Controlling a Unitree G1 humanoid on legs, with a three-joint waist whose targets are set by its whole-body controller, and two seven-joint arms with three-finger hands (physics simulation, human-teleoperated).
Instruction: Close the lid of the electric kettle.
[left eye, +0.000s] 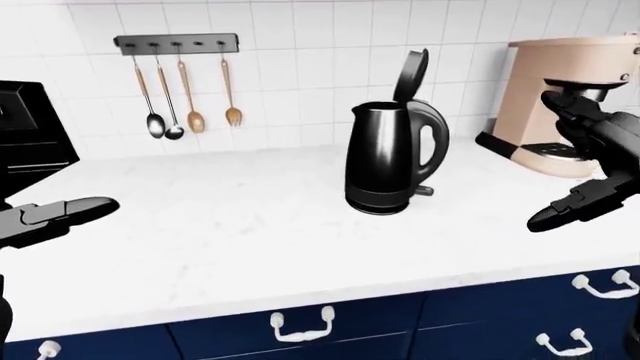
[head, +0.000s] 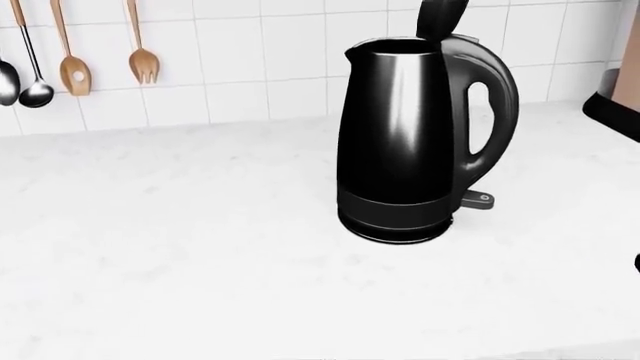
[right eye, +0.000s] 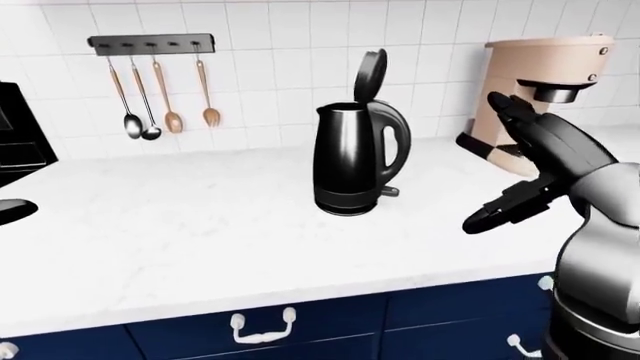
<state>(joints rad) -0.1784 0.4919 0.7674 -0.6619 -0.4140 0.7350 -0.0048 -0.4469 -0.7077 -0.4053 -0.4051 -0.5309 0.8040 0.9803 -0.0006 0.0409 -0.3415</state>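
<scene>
Barely started, tbh. Lid (right eye: 371, 75) sticking straight up off the hinge above the handle, wide open, nothing touching it. Electric kettle (left eye: 392, 159) sitting upright on its base near the middle of the white counter (left eye: 230, 232), close to the tiled wall, coffee machine (left eye: 568, 97) off to its right.

Right hand (right eye: 535, 169) hanging in the air well to the right of the kettle, fingers spread loose, gripping nothing, roughly level with the kettle's body rather than up by the lid. Left hand (left eye: 55, 214) way over at the left edge of the left-eye view, low by the counter, fingers flat and released, also empty.

So nothing done yet: still to go, by the look of it, getting the right hand up over that lid and pushing it down until shut. Probably the whole job left.
</scene>
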